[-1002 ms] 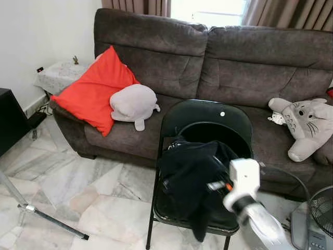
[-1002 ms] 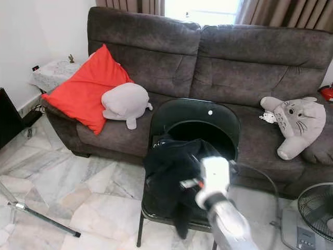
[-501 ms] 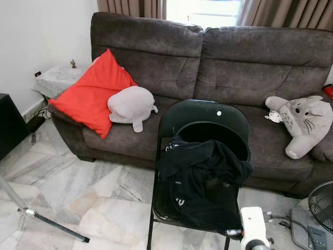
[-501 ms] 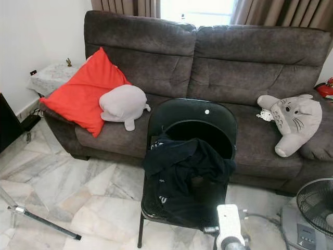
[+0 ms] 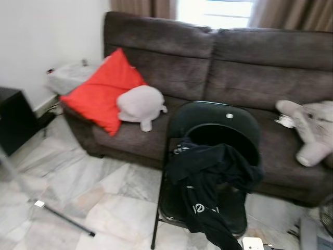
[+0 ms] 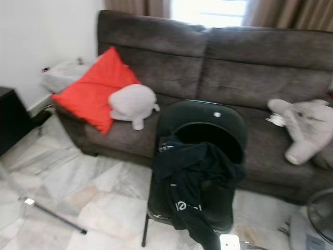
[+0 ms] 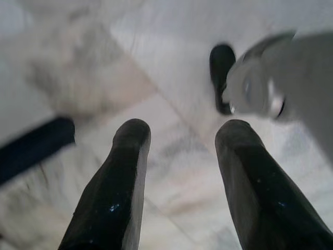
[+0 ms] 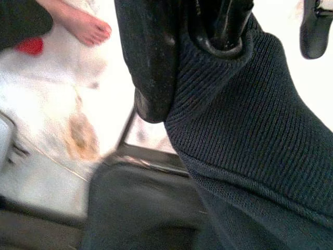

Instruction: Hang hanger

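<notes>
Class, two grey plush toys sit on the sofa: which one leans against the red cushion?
The rounded plain grey plush toy at the sofa's left end; the other has a face.

1. My left end effector (image 7: 179, 156) hangs over the floor (image 7: 171, 83), its two black fingers (image 7: 112, 198) spread apart with bare floor showing between them.
2. The floor is pale marble tile with grey veining and a brownish patch; the picture is blurred.
3. A silver, rounded metal part (image 7: 260, 88) sits just beyond one fingertip; I cannot tell what it belongs to.
4. Partly behind that silver part is a small dark oval shape (image 7: 221, 70) on the floor.
5. A dark bar (image 7: 34, 148) lies across the floor near the other finger, apart from it.
</notes>
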Robot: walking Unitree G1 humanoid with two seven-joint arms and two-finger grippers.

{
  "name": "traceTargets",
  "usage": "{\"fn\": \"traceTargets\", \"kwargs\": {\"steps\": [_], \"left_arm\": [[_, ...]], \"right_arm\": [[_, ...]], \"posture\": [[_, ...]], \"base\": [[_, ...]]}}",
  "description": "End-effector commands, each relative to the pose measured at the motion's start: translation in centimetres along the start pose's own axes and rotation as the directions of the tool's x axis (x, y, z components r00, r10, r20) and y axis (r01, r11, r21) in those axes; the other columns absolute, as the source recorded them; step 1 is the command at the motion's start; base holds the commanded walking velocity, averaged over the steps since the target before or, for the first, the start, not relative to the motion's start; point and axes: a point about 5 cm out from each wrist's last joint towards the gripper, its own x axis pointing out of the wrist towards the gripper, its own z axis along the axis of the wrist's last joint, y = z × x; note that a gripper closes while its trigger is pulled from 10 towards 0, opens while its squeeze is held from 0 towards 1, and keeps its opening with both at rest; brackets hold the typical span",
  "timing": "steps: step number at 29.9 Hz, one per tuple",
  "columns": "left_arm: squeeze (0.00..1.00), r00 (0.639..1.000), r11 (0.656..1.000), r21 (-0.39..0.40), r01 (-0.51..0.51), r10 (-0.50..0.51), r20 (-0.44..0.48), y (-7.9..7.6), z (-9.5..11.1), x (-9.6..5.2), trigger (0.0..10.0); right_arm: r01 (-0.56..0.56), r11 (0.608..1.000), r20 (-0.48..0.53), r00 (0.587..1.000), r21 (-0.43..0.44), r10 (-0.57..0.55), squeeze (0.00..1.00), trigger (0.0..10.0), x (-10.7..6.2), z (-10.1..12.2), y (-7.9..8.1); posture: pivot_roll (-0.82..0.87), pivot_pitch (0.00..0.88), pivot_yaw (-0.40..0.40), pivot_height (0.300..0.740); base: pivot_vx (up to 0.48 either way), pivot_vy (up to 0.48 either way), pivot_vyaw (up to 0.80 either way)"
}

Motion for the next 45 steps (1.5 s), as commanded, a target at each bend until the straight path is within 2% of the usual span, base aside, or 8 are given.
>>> {"fn": "traceTargets", "kwargs": {"steps": [1,25,35,39,40,42,43,45], "left_arm": [[0.00,1.000,1.000,0.005,-0.007,0.007,-0.024,0.2,-0.7,-0.1,10.0],[0.00,1.000,1.000,0.016,-0.010,0.011,-0.027,0.4,-0.8,-0.1,10.0],[0.00,1.000,0.999,0.034,-0.008,0.009,-0.028,0.5,-0.8,-0.2,10.0],[0.00,1.000,0.999,0.042,-0.007,0.009,-0.027,0.6,-0.7,-0.2,10.0],[0.00,1.000,0.999,0.042,-0.007,0.009,-0.027,0.6,-0.7,-0.2,10.0],[0.00,1.000,0.999,0.042,-0.008,0.009,-0.026,0.6,-0.7,-0.2,10.0],[0.00,1.000,0.999,0.041,-0.009,0.010,-0.024,0.6,-0.7,-0.2,10.0],[0.00,1.000,0.999,0.041,-0.009,0.010,-0.024,0.6,-0.6,-0.2,10.0]], "right_arm": [[0.000,1.000,0.021,1.000,0.006,0.000,0.00,10.0,0.2,0.4,0.3],[0.005,1.000,0.125,0.992,-0.012,-0.003,0.00,10.0,0.9,3.0,0.1],[-0.014,1.000,0.194,0.981,-0.025,0.019,0.00,10.0,1.1,4.8,0.7],[-0.002,1.000,0.327,0.945,0.026,-0.007,0.00,10.0,1.4,9.0,0.8],[-0.002,1.000,0.327,0.945,0.026,-0.007,0.00,10.0,1.4,9.0,0.8],[0.008,0.998,0.407,0.913,0.057,-0.030,0.00,10.0,1.3,11.4,0.7],[0.001,0.997,0.476,0.878,0.077,-0.038,0.00,10.0,1.1,13.4,0.8],[-0.006,0.997,0.504,0.863,0.082,-0.036,0.00,10.0,0.9,14.2,0.8]], "posture": [[0.04,0.000,0.009,0.740],[0.04,0.000,0.019,0.740],[0.04,0.000,0.027,0.740],[0.03,0.000,0.033,0.740],[0.03,0.000,0.033,0.740],[0.04,0.000,0.033,0.740],[0.03,0.000,0.034,0.740],[0.03,0.000,0.034,0.740]], "base": [[0.000,0.000,0.80],[0.000,0.000,0.80],[0.000,0.000,0.80],[0.000,0.000,0.00],[0.000,0.000,0.00],[0.000,0.000,0.00],[0.000,0.000,0.00],[0.000,0.000,0.00]]}}
